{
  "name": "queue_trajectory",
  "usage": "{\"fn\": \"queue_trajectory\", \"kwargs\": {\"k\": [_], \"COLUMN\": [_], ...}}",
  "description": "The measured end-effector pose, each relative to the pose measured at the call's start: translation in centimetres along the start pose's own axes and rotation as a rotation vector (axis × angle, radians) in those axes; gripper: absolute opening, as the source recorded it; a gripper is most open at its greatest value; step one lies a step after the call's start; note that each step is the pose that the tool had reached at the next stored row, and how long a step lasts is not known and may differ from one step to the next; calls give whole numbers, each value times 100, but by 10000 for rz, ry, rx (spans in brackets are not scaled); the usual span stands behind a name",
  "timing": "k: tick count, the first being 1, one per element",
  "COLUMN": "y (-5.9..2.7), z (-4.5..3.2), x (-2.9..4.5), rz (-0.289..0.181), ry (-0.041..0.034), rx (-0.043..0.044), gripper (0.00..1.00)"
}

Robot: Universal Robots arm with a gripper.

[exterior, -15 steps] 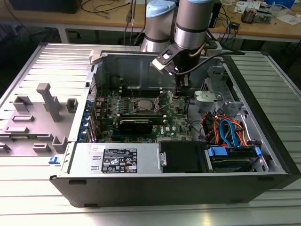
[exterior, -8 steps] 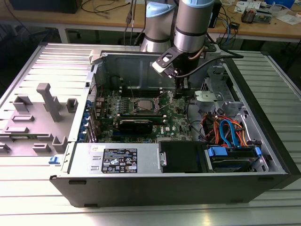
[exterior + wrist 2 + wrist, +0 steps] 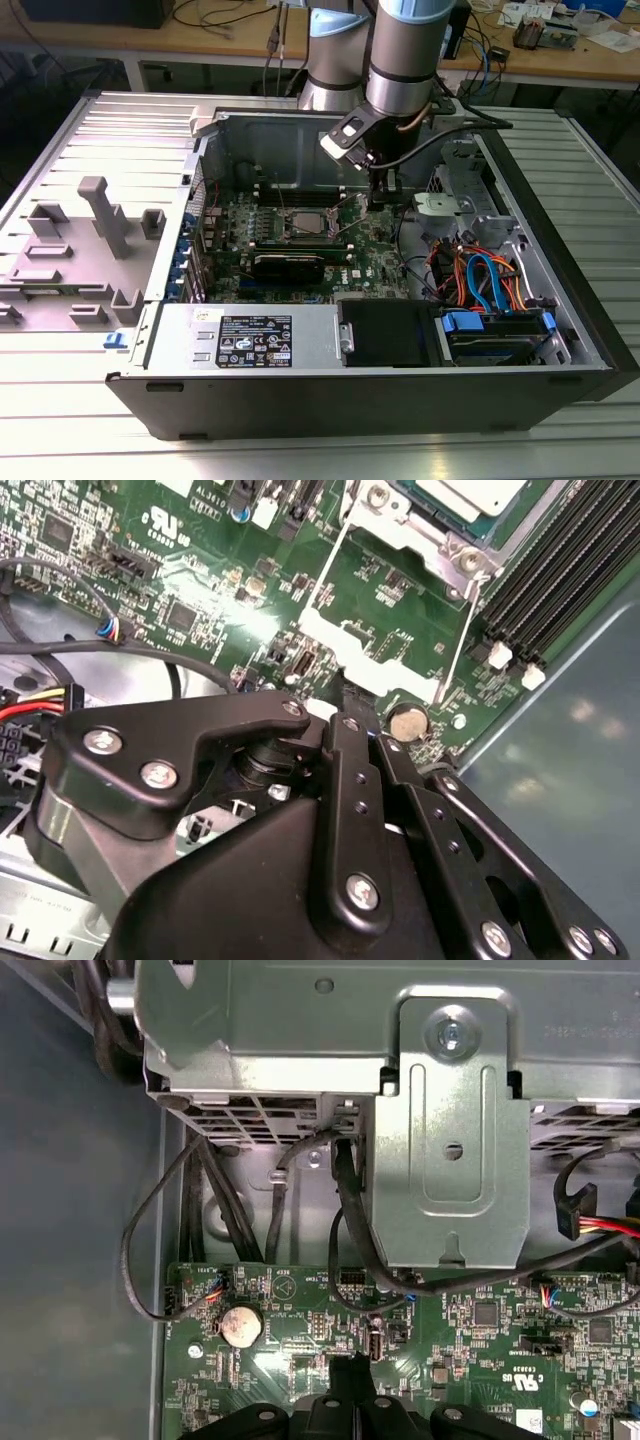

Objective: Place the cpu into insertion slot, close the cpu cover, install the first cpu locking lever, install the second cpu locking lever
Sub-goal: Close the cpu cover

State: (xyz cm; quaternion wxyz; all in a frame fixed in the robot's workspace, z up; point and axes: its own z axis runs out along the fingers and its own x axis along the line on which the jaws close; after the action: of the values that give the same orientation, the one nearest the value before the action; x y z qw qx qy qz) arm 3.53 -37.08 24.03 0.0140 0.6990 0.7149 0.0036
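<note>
Work site: an open grey sheet-metal computer case (image 3: 300, 352) lies on its side on a ribbed metal table (image 3: 90, 440). A green motherboard (image 3: 372, 256) sits flat inside it.

Arm: it comes down from the far side into the case, towards the exterior view's right of the board's middle.

Gripper: the black linked-finger gripper (image 3: 383, 196) hangs just above the motherboard. In both wrist views its two fingers meet at a narrow tip (image 3: 352, 695) (image 3: 352, 1366), drawn fully together. Nothing is pinched between them.

Cpu: the small flat square chip with a dull silver-grey top (image 3: 468, 492) lies inside the insertion slot, well apart from the fingertips.

Insertion slot: the square socket with a silvery metal rim (image 3: 420, 535) sits near the middle of the board. It is to the exterior view's left of the gripper, beside the long black memory slots (image 3: 560, 570).

Cpu cover: the thin silvery frame plate with a cut-out centre (image 3: 365, 652) appears swung open off the slot. Green board shows through its opening. Its free end lies just beside the gripper's tip in the second wrist view; whether the two touch I cannot tell.

Battery: a round silver coin cell (image 3: 407, 721) (image 3: 240, 1326) sits on the board near the fingertips.

Bracket: a folded grey steel drive bracket (image 3: 450, 1160) stands beyond the board's edge. Black cables (image 3: 345, 1210) run down under it to the board.

Side parts: grey plastic fixture blocks (image 3: 100, 222) rest on a panel at the exterior view's left of the case.
</note>
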Motion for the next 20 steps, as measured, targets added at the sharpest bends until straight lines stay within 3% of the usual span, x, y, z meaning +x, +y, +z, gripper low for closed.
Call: {"fn": "queue_trajectory", "kwargs": {"k": [9,15,20], "y": [-44,-54,-111], "z": [-19,-126,-148], "x": [1,0,1], "rz": [-1,-1,1], "ry": [1,13,52], "rx": [21,28,28], "gripper": [11,11,11]}}
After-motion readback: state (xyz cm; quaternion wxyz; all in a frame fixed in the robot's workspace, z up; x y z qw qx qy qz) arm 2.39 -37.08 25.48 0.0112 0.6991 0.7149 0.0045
